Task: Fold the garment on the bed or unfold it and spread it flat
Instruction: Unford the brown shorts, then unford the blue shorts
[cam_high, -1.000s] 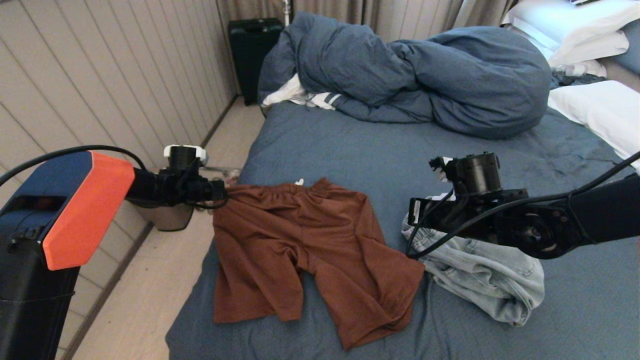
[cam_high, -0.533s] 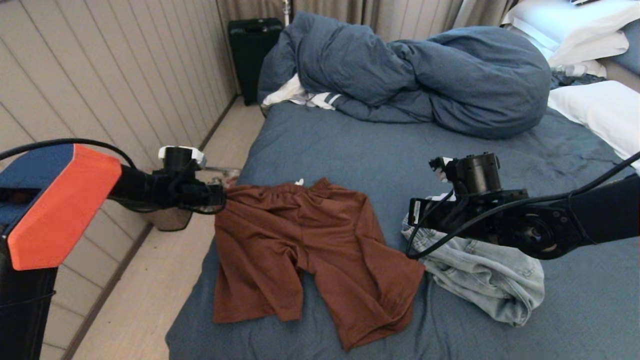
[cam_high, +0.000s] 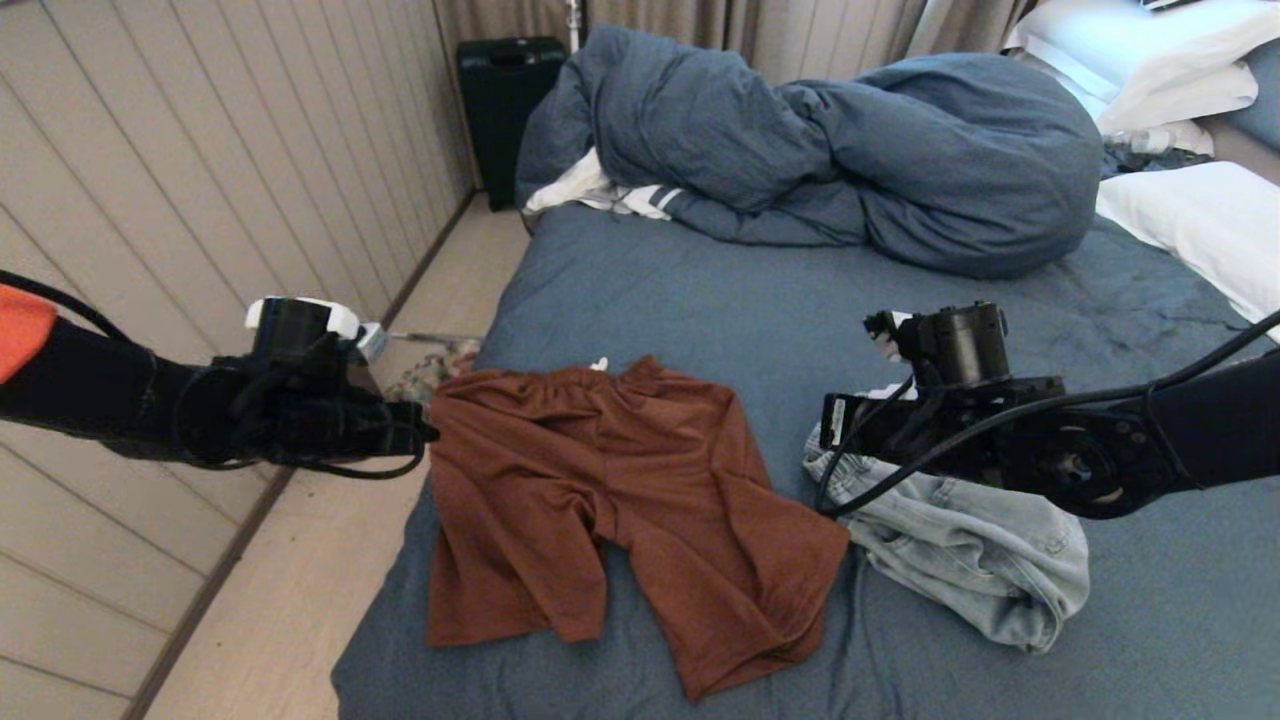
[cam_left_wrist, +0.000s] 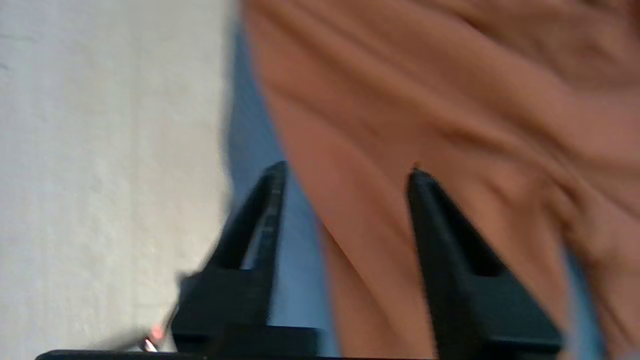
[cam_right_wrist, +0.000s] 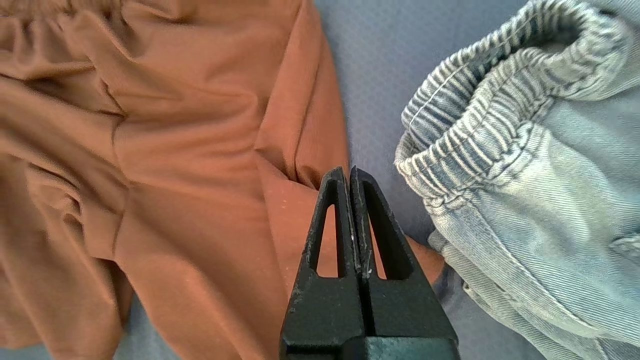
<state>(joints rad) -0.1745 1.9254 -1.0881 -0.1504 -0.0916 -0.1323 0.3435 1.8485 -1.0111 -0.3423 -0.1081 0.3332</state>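
I'm seeing the rust-brown shorts (cam_high: 610, 510) lying spread on the near part of the bed (cam_high: 700, 290), denim garment (cam_high: 975, 555) touching their right leg. My left gripper (cam_left_wrist: 345, 172) is hovering at the waistband corner, fingers apart, empty; my right gripper (cam_right_wrist: 348, 172) is hanging between both garments, fingers together. The duvet (cam_high: 830, 150) is sitting bunched beyond.

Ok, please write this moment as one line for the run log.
left gripper: jaws open, empty, beside brown shorts | right gripper: jaws shut, empty, above shorts edge | jeans: crumpled | bed
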